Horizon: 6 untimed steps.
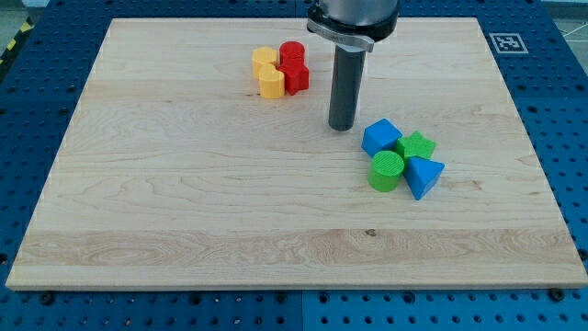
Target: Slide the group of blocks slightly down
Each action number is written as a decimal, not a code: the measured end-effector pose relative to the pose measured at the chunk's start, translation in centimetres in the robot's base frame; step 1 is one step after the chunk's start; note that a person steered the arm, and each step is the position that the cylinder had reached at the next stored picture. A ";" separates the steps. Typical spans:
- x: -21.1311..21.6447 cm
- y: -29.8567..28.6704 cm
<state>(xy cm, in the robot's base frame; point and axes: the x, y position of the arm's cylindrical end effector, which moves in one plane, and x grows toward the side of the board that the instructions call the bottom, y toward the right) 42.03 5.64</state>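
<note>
The near stretch of the wooden surface (184, 221), from the view's bottom edge up to about mid-board, lies bare from side to side, so the widest open room sits at 6 o'clock of everything on it. First up from that edge comes the cluster at the view's right: a green cylinder (387, 171) at its lower left, a blue triangular block (424, 175) just beside it at 3 o'clock, a green star-shaped block (416, 146) behind the pair, and a blue cube (380, 137) at 10 o'clock of the star. All four sit packed close, touching or nearly so. This cluster keeps a fair margin from the board's right edge at 3 o'clock and a long run of clear wood toward the bottom edge. My tip (343, 127) stands just beside the blue cube at its 9 o'clock, close to it but with a sliver of wood showing between them; the rod rises straight up to the dark mount at the view's top. There are no fingers on this rod, so nothing is clenched or grasped. Farther back, at 11 o'clock of my tip and well apart from it, sits the second cluster: two yellow blocks (269, 74), rounded in outline, pressed against two red blocks (293, 65) on their right. That cluster lies near the board's top edge, with open wood to 9 o'clock and 6 o'clock.
</note>
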 end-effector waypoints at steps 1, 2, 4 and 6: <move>0.9 0.1; -0.2 0.1; -1.6 1.5; 1.2 3.3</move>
